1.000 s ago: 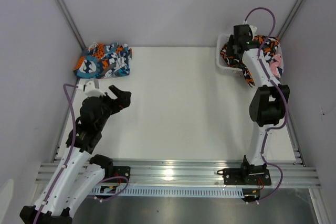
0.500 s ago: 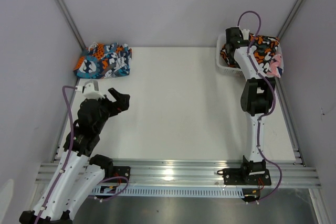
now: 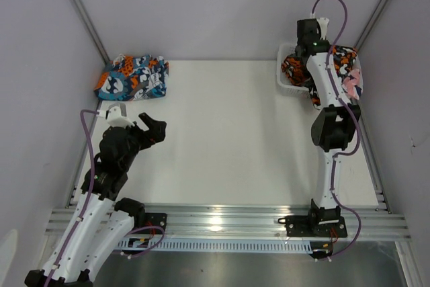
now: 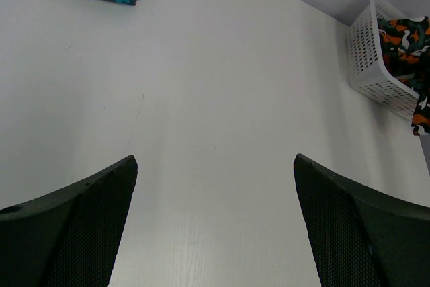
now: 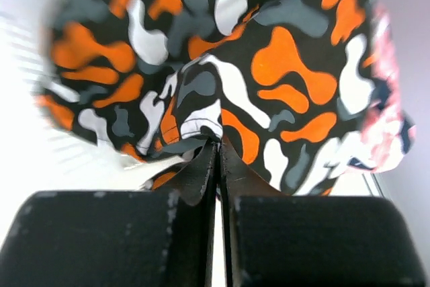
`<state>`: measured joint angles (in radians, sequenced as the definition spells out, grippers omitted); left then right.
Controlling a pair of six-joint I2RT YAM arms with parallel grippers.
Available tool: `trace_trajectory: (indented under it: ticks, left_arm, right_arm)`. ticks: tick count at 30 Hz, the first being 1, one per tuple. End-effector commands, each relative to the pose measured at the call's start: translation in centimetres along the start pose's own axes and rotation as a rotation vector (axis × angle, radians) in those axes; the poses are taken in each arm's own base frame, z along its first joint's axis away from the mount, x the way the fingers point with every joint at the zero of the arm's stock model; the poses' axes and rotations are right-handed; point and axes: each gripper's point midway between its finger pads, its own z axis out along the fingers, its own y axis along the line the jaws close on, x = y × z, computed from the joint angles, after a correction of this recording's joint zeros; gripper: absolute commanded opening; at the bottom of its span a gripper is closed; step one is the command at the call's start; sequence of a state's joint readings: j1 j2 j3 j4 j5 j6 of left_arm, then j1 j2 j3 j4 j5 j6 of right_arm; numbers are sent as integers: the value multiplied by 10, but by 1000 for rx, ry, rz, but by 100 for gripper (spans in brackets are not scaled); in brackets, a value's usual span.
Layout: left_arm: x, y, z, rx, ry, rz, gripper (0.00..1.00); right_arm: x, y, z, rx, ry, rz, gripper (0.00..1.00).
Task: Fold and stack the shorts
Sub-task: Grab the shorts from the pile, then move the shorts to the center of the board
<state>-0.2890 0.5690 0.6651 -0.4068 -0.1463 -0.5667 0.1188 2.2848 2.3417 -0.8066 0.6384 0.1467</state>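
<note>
At the basket [image 4: 371,58], right gripper [image 5: 216,144] pinches its camouflage shorts [image 5: 285,65]; left gripper [image 4: 215,160] gapes.

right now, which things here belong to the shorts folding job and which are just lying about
Job:
- blue-teal-orange shorts, far left corner
- camouflage shorts, pinched in the right fingers
- pink-navy shorts, in the basket

Lying about:
- white mesh basket, only holding shorts

Three printed shorts [image 3: 132,77] [image 3: 293,68] [image 3: 351,84], one white mesh basket [image 3: 283,83], two robot arms [image 3: 113,156] [image 3: 334,129]
</note>
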Motion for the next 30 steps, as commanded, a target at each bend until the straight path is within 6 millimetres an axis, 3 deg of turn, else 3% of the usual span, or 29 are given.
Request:
trace_trajectory:
  ticks: [1,2,4,5,6,8,9,11,12,13,15,16,18,19,23,30]
  left_arm:
    - [-6,-5,-2,20,-21,20,99]
    - [-8,-5,-3,20,-24,21,99]
    - [-9,-5,-3,19,-29,22,99]
    - [-10,-5,-3,20,-32,21,99]
    - [-11,-6,-4,21,-35,21,99]
    - [-12,-7,-5,26,-40,21,99]
    - [-13,-7,-5,28,-41,22,99]
    - [-13,-8,-6,31,-42,23,99]
    - [-13,-8,-6,35,-42,23,99]
    - [-13,-8,-6,35,-40,25,99]
    - [-15,-11,-8,47,-47,27,99]
    - [-17,-11,-9,48,-52,27,99]
    - [-24,-14,-14,54,-71,27,99]
    - [-25,-11,-16,43,-74,31,99]
    - [-42,-12,-28,32,-128,30,99]
    - [-54,-12,-47,51,-198,14,99]
  right_arm:
    - [-106,-25,-95,-149,-272,145,0]
    - [-122,-27,-121,-213,-321,159,0]
    - [-143,-30,-151,-267,-392,184,0]
    - [-152,-25,-173,-325,-430,185,0]
    - [-165,-34,-201,-355,-486,199,0]
    - [-178,-34,-242,-428,-554,198,0]
    - [-185,-34,-279,-479,-612,200,0]
    - [-186,-28,-317,-556,-652,202,0]
    - [-183,-16,-344,-628,-673,190,0]
    - [-183,-21,-368,-674,-696,206,0]
    - [-177,-14,-399,-772,-705,214,0]
    - [-173,-13,-425,-841,-716,228,0]
    - [-164,-8,-450,-929,-713,234,0]
    - [-159,-8,-474,-995,-723,238,0]
    - [-141,-5,-529,-1161,-725,232,0]
    - [-103,3,-624,-1479,-679,230,0]
